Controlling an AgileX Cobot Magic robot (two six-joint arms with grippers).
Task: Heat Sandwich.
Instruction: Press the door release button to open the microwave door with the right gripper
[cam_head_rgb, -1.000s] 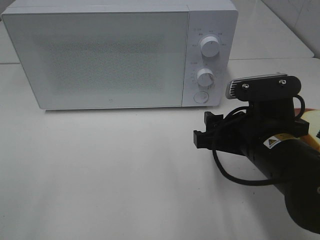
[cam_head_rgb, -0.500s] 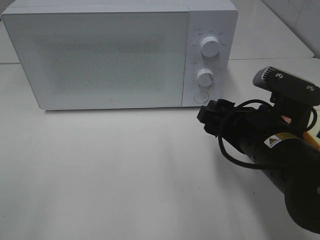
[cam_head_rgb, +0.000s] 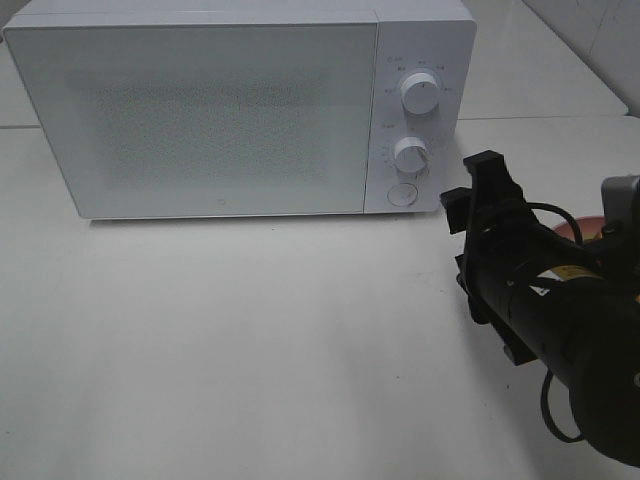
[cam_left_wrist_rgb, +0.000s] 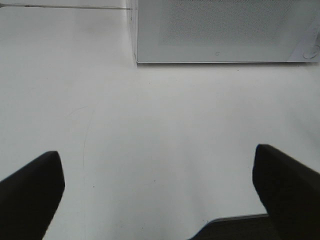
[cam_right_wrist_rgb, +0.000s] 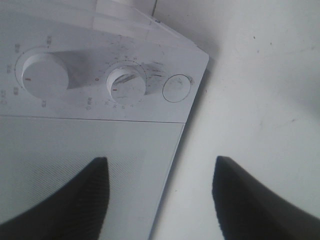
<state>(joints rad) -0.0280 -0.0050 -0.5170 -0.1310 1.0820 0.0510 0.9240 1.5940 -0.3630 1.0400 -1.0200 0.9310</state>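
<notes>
The right jaws stand partly apart with nothing between them. Their dark fingers (cam_right_wrist_rgb: 70, 200) frame the lower corner of the microwave (cam_right_wrist_rgb: 100, 140), where the control panel carries the round button (cam_right_wrist_rgb: 177, 88) and the knob (cam_right_wrist_rgb: 127, 85) beside it. The left jaws gape wide and empty above the bare counter (cam_left_wrist_rgb: 150, 125), facing the microwave's closed door from well back. From the high camera, the right arm (cam_head_rgb: 560, 320) lies low over the counter, just right of the microwave. A sliver of pink plate (cam_head_rgb: 563, 228) shows behind it, but the sandwich cannot be made out in any view.
</notes>
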